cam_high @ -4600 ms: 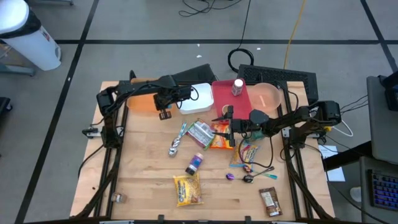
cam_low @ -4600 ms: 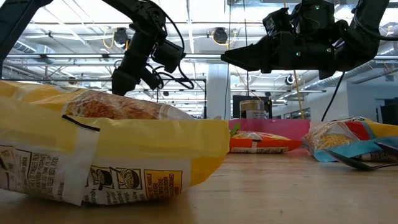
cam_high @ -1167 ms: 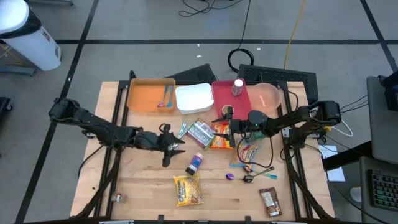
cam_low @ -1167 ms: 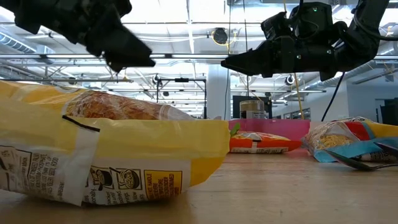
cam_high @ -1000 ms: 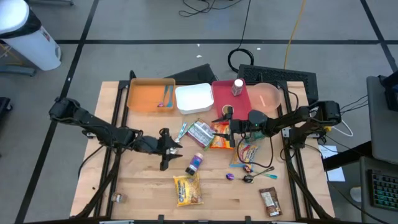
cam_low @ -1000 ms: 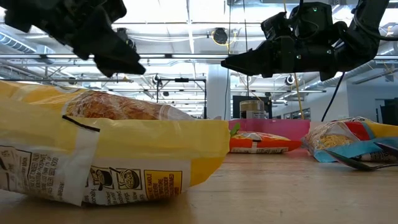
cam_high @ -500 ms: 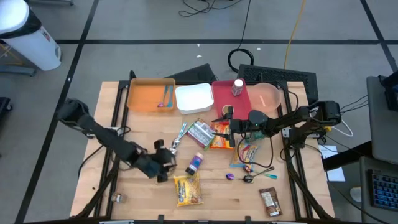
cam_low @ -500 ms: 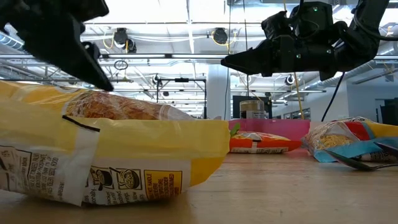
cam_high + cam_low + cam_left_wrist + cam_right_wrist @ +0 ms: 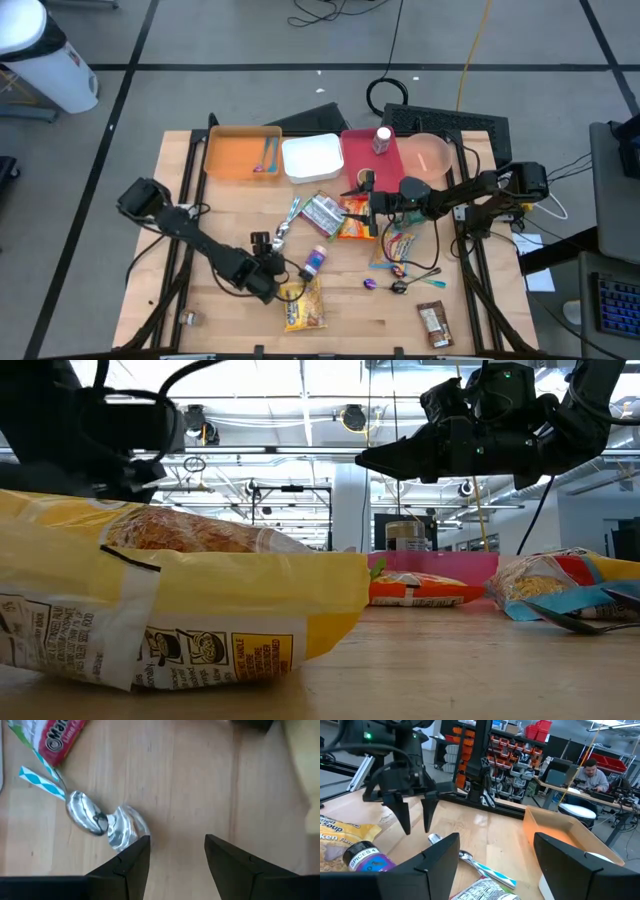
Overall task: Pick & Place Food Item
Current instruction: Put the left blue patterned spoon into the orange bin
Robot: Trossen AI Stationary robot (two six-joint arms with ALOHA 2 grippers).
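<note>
Left gripper (image 9: 172,851): fingers apart, empty — spoon (image 9: 97,820) just beside one fingertip, bare wood between. Right gripper (image 9: 491,851): fingers apart too, empty — orange tray (image 9: 555,832) beyond.

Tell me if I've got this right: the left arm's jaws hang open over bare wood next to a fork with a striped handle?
Nearly. It is a spoon, not a fork; the left wrist view shows its rounded bowl. The rest holds: the left gripper hangs open over bare wood beside it.
</note>
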